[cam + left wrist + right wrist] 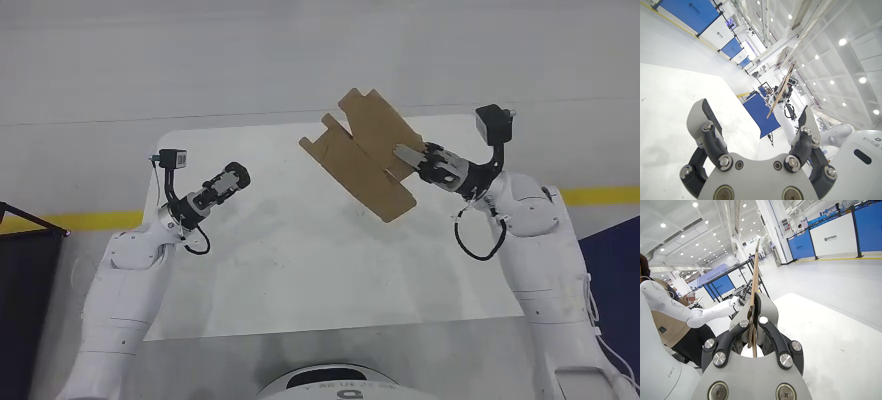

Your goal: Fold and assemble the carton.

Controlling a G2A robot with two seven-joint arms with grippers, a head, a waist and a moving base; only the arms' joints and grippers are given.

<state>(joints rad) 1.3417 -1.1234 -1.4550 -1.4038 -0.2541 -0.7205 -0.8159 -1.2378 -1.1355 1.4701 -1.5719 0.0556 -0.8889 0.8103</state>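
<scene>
Pinching the flat carton (362, 150) aloft is the right gripper (405, 156); left gripper (241, 176) hovers spread.

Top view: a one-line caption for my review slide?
Right claw holds the flattened carton over the white table; left claw open, apart from it.

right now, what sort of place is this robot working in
Probably a large factory or workshop hall: rows of round ceiling lights high overhead, blue and white partition panels fencing off work areas, and a yellow line on the floor beside the table.
</scene>
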